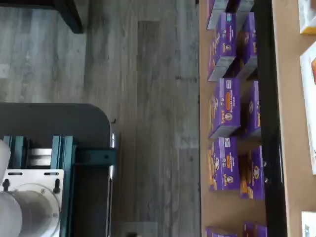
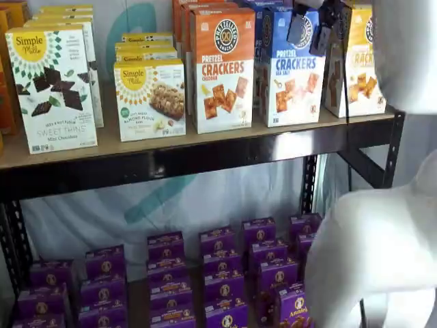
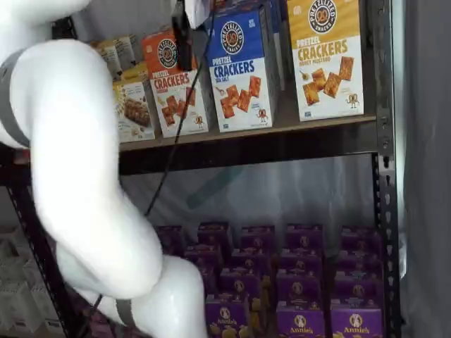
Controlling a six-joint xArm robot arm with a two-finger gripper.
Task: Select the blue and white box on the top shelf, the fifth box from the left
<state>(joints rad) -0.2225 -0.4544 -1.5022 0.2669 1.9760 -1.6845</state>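
- The tall blue and white cardboard box (image 2: 293, 67), a flat-faced carton with a blue upper half, a round logo and a white lower half printed with square orange crackers, stands upright on the top shelf (image 2: 171, 160) in both shelf views
- That shelf is a long tan wooden board fronted by a thick black metal rail; a perforated black upright (image 3: 385, 176) carries its right end
- Just left of the blue box stands an orange-topped pretzel cracker carton (image 2: 221, 68); just right stands a yellow-topped carton of the same shape (image 3: 325, 56)
- Further left sit a squat yellow and white almond flour bar box (image 2: 150, 99) and a taller white Sweet Thins cookie box (image 2: 53, 87) with a yellow sunburst
- The black-fingered gripper (image 2: 309, 27) hangs from above in front of the blue box's upper face; its two dark fingers show a gap between them and clasp nothing
- A black cable (image 3: 173, 141) trails down beside the fingers
- The smooth, rounded white arm casing (image 3: 77, 183) fills the near foreground
- Rows of small glossy purple boxes (image 3: 303, 285) crowd the lower level, seen also in the wrist view (image 1: 226, 106) beside grey wood-grain flooring (image 1: 148, 98)
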